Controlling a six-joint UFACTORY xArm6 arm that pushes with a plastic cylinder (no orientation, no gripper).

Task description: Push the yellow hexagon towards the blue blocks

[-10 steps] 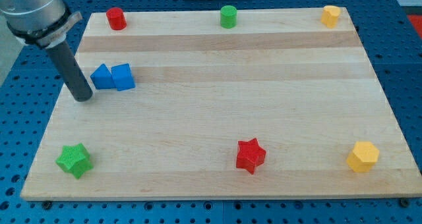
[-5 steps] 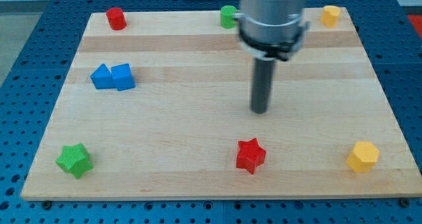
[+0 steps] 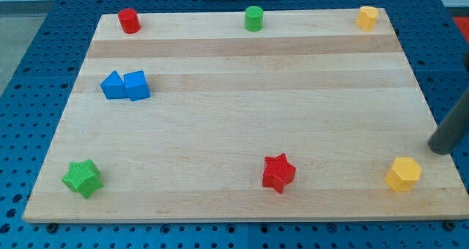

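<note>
The yellow hexagon [image 3: 403, 173] lies near the board's bottom right corner. The blue triangle [image 3: 112, 85] and the blue cube [image 3: 136, 85] touch each other at the view's left. My tip [image 3: 440, 149] is at the board's right edge, just above and to the right of the yellow hexagon, a small gap apart from it. The rod runs off the view's right edge.
A red star [image 3: 278, 172] lies left of the hexagon at the bottom middle. A green star [image 3: 82, 178] sits at the bottom left. A red cylinder [image 3: 130, 20], a green cylinder [image 3: 253, 18] and a second yellow block [image 3: 367, 17] line the wooden board's [image 3: 242, 66] top edge.
My tip has swept from the left beside the blue blocks, across the board's middle, to the right edge near the yellow hexagon. No block has moved.
</note>
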